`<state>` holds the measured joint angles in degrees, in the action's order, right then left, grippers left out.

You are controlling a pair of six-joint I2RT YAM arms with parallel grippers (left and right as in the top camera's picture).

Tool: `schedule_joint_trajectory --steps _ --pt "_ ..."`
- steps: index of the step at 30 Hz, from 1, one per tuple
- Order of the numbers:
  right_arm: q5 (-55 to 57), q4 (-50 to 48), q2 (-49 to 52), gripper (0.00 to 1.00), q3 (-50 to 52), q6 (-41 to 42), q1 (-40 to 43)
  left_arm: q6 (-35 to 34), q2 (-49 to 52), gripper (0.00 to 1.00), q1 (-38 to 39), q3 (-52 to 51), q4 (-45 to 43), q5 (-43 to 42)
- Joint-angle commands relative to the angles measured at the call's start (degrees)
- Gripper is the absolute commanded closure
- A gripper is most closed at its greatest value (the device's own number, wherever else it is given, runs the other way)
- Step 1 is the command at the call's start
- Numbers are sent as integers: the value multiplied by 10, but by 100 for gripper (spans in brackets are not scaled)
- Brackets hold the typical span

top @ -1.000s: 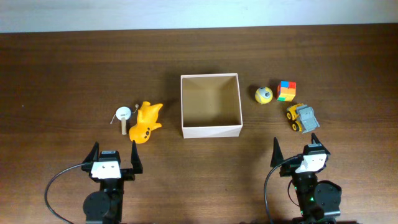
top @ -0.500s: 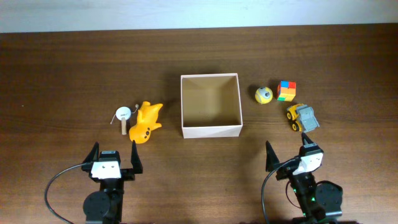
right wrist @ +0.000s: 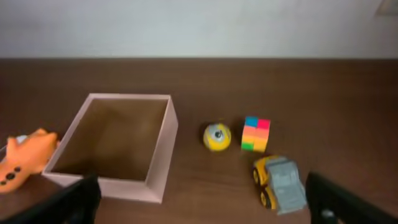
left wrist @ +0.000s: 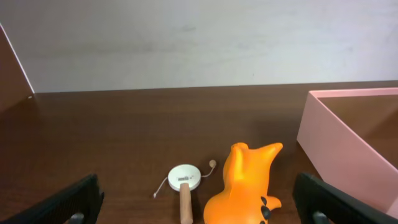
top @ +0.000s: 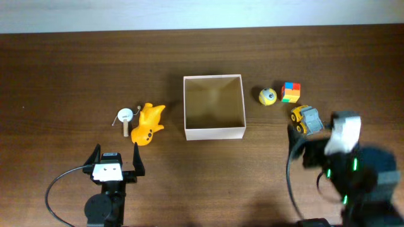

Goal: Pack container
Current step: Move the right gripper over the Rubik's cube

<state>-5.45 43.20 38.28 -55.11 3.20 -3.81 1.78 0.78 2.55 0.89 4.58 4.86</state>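
Note:
The container (top: 214,132), a square white-walled box with a tan inside, stands open and empty at mid-table; it also shows in the left wrist view (left wrist: 336,143) and the right wrist view (right wrist: 158,158). To its left lie a yellow toy animal (top: 148,124) and a white disc on a wooden stick (top: 125,118). To its right lie a yellow ball (top: 267,96), a coloured cube (top: 290,92) and a yellow-grey truck (top: 305,120). My left gripper (top: 117,157) is open and empty, near the table's front, short of the toy animal (left wrist: 245,180). My right gripper (top: 315,148) is open and empty, blurred, just before the truck (right wrist: 280,183).
The table's far edge meets a pale wall at the back. Bare brown tabletop lies between the container and both groups of toys, and along the front near my arms' bases.
My right arm has lifted and swung forward and to the right, closer to the truck, and is blurred by motion. My left arm and all the toys have not moved.

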Motion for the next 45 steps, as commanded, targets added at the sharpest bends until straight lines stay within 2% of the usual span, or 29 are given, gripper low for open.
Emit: schedule_joint_trajectory --steps 1,6,12,19,23,28,32,38,45 --pt "-9 45 143 1 -114 3 -3 9 -4 1 0 -3 -1 -6" --pt "-42 48 317 1 -210 3 -3 9 -4 1 0 -3 -1 -6" --pt "-67 -28 459 1 -215 2 -3 9 -4 1 0 -3 0 -6" --pt "-65 -58 573 1 -215 -17 -3 9 -4 1 0 -3 -1 -6" --pt "-20 -66 597 1 -215 -17 -3 9 -4 1 0 -3 -1 -6" --pt "76 -57 598 1 -218 45 3 9 -4 1 0 -3 0 -6" --pt "85 -46 598 1 -218 80 22 9 -4 1 0 -3 -1 -6" --pt "62 -67 600 1 -218 21 44 9 -4 1 0 -3 -1 -6" --pt "59 -118 631 1 -218 4 71 9 -4 1 0 -3 -1 -6"
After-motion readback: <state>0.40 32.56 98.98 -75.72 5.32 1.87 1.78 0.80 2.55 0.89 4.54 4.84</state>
